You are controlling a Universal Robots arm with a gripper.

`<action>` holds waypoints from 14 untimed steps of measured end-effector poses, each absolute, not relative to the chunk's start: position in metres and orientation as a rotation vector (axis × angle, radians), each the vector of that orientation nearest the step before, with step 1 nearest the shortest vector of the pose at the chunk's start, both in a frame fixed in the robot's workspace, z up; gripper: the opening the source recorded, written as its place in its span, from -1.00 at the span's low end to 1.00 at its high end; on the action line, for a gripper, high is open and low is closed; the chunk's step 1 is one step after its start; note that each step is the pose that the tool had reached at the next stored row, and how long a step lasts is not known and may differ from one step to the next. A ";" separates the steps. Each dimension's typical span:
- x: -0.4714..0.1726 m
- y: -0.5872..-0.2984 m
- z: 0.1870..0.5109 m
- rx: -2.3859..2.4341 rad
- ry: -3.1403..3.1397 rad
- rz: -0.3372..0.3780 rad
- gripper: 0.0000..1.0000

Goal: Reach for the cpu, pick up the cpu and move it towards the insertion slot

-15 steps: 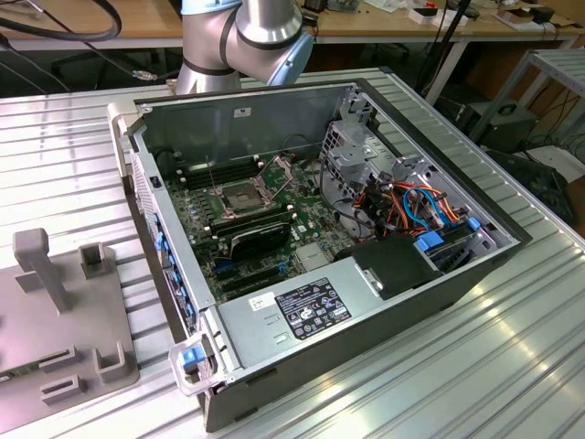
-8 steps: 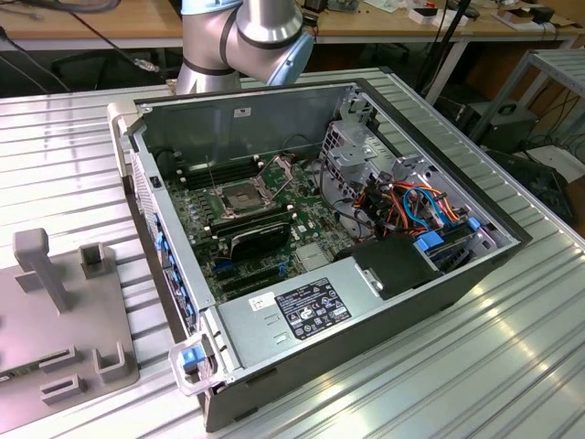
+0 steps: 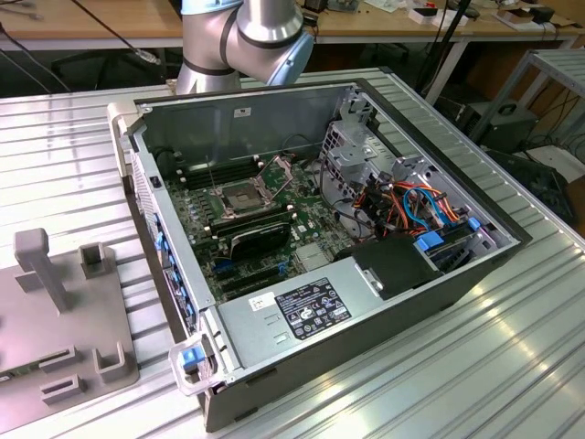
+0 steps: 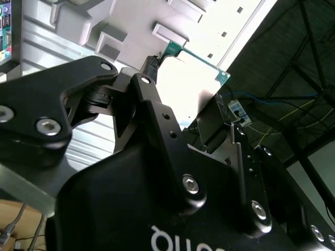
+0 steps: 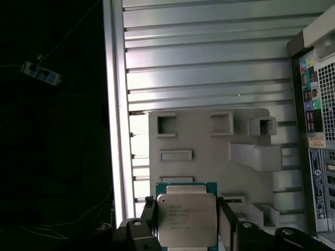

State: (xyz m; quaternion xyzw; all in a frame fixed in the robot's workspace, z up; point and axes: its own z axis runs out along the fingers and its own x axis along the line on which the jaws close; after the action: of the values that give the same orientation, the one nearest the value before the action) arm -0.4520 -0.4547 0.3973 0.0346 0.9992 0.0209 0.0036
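Cpu is pinched by two opposite edges in the pincer, whose jaws stand narrow, closed to the chip's own width. In both wrist views it hangs over the grey holder plate, which lies on the ribbed table at the exterior view's left. To the right of the plate stands the open computer case. The insertion slot sits on the green board inside it, well apart from the plate, and a tangle of coloured cables lies further right. The hold looks slight, since only thin edges are caught. A jolt on the way could tilt the chip or let it slip, and a tilted chip could foul the slot's metal frame or damage its contacts. The case wall nearest the plate is another thing to clip. Whether the slot's frame and lever stand fully open is hard to make out. In the second wrist view glare washes out the chip's face. How far the chip is above the plate cannot be told. The arm is cut off by the top edge.
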 end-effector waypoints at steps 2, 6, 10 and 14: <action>-0.447 -0.455 0.397 0.108 3.132 0.066 0.10; -0.438 -0.455 0.397 0.108 3.132 0.065 0.10; -0.431 -0.455 0.397 0.108 3.132 0.065 0.10; -0.427 -0.455 0.397 0.108 3.132 0.065 0.10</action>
State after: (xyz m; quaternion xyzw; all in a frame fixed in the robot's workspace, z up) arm -0.4267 -0.4547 0.3973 0.0346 0.9992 0.0209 0.0037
